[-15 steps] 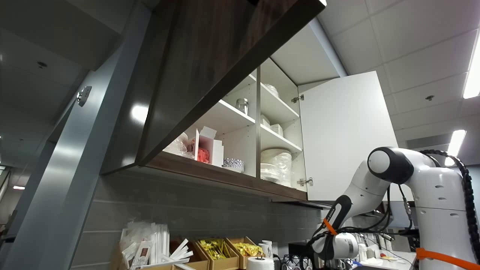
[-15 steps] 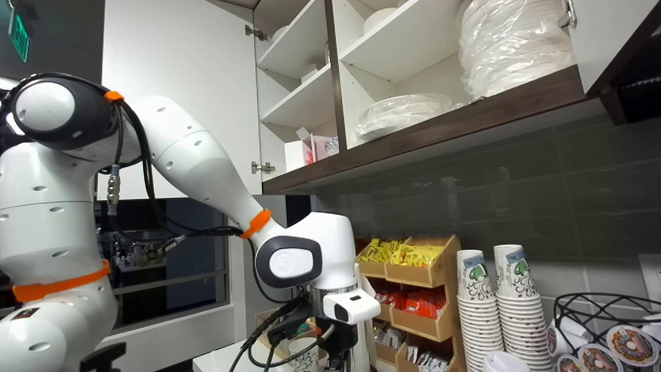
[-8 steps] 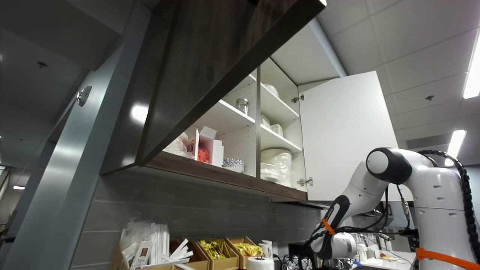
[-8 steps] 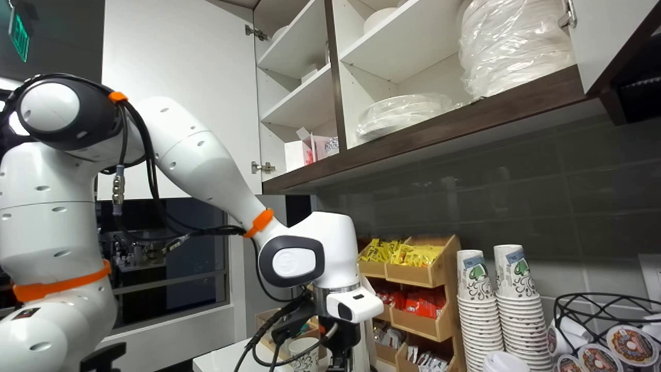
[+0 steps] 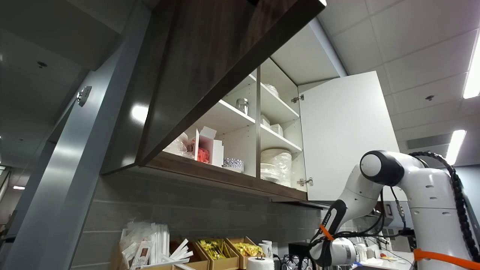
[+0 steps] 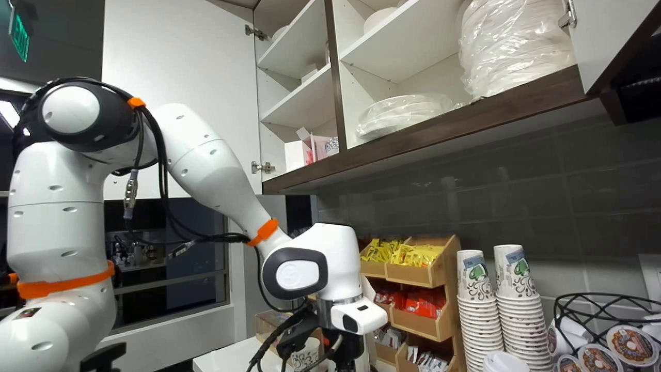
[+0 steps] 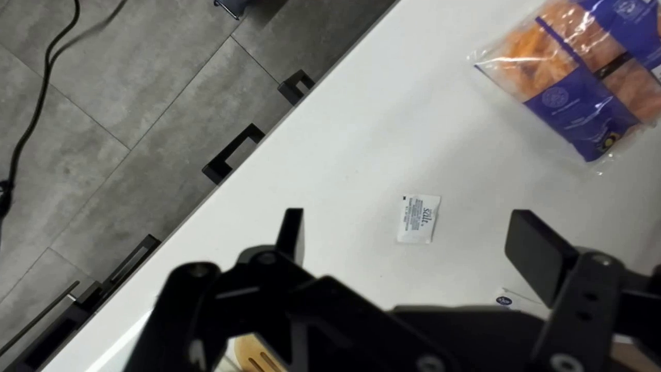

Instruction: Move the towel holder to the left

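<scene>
Gripper (image 7: 410, 237) spread wide above white counter (image 7: 335, 170); floor (image 7: 170, 62) grey-tiled; wall cabinet (image 6: 439, 129) open.

In an exterior view, white strip lights (image 5: 471, 69) glare right of the cabinet (image 5: 232, 179); the ceiling (image 5: 33, 97) left of it is dim, and a bright reflection marks its dark side panel (image 5: 131, 138). Wall tiles (image 5: 191, 215) below it look murky. In the wrist view, soft shadows cross a bright tabletop (image 7: 335, 155); the end effector (image 7: 408, 227) is slightly blurred.
</scene>
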Tool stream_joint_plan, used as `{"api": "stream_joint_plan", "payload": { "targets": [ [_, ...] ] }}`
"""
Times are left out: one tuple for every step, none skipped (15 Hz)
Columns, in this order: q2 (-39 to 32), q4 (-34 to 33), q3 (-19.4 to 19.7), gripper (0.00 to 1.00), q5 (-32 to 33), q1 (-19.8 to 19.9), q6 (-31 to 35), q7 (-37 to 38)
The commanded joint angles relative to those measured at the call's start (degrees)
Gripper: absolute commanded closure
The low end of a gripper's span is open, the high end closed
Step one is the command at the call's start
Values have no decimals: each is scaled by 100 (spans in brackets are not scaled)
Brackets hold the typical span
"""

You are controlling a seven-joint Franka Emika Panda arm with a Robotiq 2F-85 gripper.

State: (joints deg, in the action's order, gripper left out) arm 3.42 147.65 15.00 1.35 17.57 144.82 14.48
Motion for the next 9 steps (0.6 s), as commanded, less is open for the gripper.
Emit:
{"api": "stream_joint_plan", "payload": {
  "targets": [
    [-235,-24,8,0,-205,-80,215,-185],
    [-274,-28,7,0,-225,-94,228,-200],
    [-313,-33,6,0,-231,-106,235,-200],
    [-357,-38,6,0,-247,-116,266,-214],
    [-404,-46,5,0,-286,-128,297,-248],
    [-445,-51,3,0,-325,-138,348,-269],
    [-509,-45,-4,0,-502,-158,509,-414],
    [-600,-71,-22,0,-704,-184,646,-578],
    [-722,-106,-51,0,-943,-214,806,-775]
  ]
}}
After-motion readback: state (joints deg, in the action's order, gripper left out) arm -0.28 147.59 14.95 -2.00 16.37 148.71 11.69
